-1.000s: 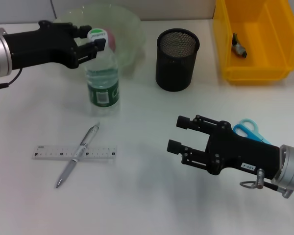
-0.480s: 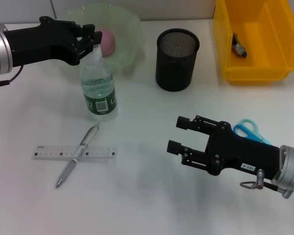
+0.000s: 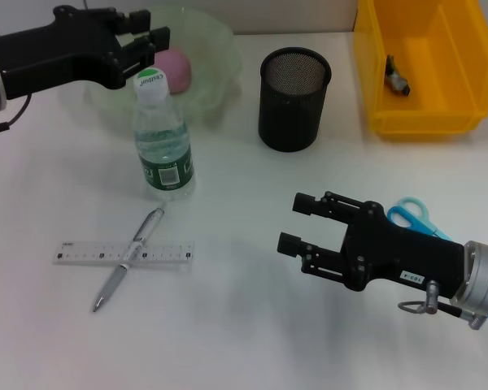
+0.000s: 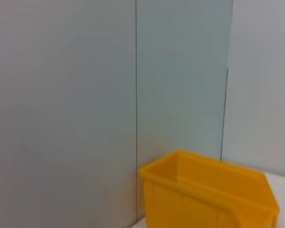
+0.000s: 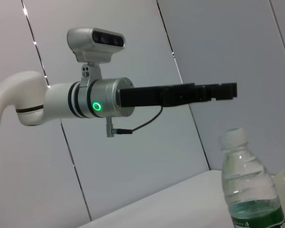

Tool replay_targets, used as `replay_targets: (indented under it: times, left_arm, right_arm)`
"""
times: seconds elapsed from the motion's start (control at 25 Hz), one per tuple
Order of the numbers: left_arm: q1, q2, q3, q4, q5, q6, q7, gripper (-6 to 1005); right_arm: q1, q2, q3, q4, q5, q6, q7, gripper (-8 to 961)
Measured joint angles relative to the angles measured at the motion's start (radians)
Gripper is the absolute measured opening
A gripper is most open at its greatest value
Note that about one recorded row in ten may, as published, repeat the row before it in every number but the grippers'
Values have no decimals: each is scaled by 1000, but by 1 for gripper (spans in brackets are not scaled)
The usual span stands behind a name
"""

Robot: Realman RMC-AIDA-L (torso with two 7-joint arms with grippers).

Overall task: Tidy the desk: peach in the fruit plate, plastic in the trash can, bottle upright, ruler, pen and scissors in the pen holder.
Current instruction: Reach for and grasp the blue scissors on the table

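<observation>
Bottle [image 3: 164, 138] stands upright on the white table [image 3: 244, 325], cap on, just in front of the pale green fruit plate [image 3: 211, 49]. Peach [image 3: 176, 67] lies inside that plate. Left pincer [image 3: 150, 41] hangs above and slightly behind the bottle cap, clear of it; its fingers are only slightly apart with nothing between them. The right wrist view confirms a gap between this pincer [image 5: 218, 91] and the bottle top [image 5: 247, 185].

Pen [image 3: 128, 258] lies across the clear ruler [image 3: 124, 253] on the table in front of the bottle, the two touching where they cross. Black mesh pen holder [image 3: 294, 98] stands upright to the right of the fruit plate, apart from it. Yellow trash can [image 3: 423, 69] sits at the far right edge with a small dark item [image 3: 398, 80] inside, probably the plastic, though the view is too coarse to be sure.

Scissors [image 3: 415, 218] with blue handles lie on the table, partly hidden behind the right arm. Right pincer [image 3: 297, 223] hovers low over the near right part of the table, fingers spread, holding nothing. Left wrist view shows only the trash can [image 4: 209, 194] against a wall panel [image 4: 61, 104].
</observation>
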Motion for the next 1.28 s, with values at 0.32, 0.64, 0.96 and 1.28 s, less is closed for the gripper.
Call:
replay_targets:
  times: [0.32, 0.64, 0.96, 1.28]
  left_arm:
    - [4, -1, -4, -8, -37, 57, 23, 420]
    - [11, 0, -17, -151, -145, 271, 215, 707]
    - [0, 10, -121, -482, -198, 625, 519, 758]
    - [3, 27, -129, -557, -132, 637, 539, 753]
  right_arm:
    - [-2, 0, 3, 0, 0, 0, 0, 681]
    - [-8, 0, 8, 0, 0, 0, 0, 680]
    - [-10, -1, 10, -1, 0, 0, -1, 680]
    - [-10, -4, 10, -8, 0, 0, 4, 680]
